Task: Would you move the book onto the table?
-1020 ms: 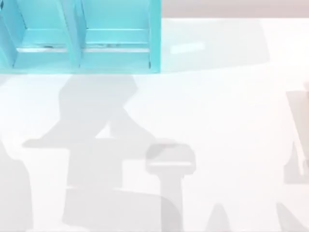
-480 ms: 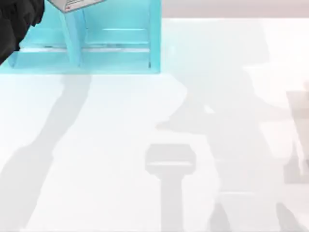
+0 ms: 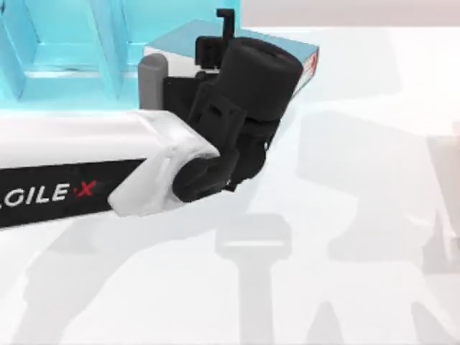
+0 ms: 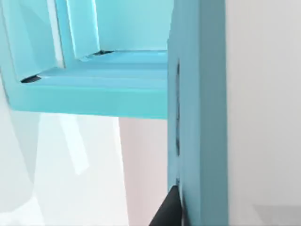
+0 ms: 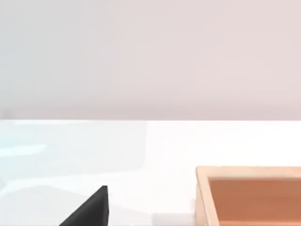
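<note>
Top view: the left arm is stretched across the bench from the left, its wrist bent toward the shelf. The book is seen just beside the shelf's right end, partly hidden under the left gripper. Left wrist view: the book's teal cover is seen edge-on against a dark finger; whether the jaws are clamped on it cannot be told. Right wrist view: an orange box is seen on the bench, with one dark finger in view; its jaws' state cannot be told.

Left arm reaches across, its end effector seemingly clamped.
</note>
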Motion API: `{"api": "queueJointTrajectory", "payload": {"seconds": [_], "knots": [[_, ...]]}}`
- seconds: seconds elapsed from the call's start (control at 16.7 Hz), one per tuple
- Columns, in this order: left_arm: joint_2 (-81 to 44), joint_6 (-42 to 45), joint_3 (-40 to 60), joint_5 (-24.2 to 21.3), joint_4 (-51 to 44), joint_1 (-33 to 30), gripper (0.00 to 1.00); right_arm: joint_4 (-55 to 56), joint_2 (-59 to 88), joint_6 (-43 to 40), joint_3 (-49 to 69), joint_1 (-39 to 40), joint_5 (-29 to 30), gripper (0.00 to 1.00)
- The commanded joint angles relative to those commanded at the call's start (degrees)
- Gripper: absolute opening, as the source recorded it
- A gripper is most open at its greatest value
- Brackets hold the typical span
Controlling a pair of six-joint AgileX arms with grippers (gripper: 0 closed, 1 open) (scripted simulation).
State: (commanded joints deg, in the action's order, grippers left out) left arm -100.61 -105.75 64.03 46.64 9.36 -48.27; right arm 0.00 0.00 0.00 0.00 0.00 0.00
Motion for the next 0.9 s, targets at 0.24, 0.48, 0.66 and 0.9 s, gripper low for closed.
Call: {"api": "queueJointTrajectory", "payload": {"seconds": [0.24,0.48,0.66,0.9], "knots": [[-6.95,-14.52,-0.03,12.16,-2.92,-11.24,0.00,0.00,0.00,0.00,0.00,0.00,0.00,1.00],[-11.76,-23.70,-0.07,20.00,-4.80,-18.65,0.00,0.00,0.00,0.00,0.00,0.00,0.00,1.00],[-13.39,-26.60,-0.10,22.53,-5.42,-21.14,0.00,0.00,0.00,0.00,0.00,0.00,0.00,1.00],[-13.49,-26.77,-0.10,22.69,-5.46,-21.29,0.00,0.00,0.00,0.00,0.00,0.00,0.00,1.00]]}}
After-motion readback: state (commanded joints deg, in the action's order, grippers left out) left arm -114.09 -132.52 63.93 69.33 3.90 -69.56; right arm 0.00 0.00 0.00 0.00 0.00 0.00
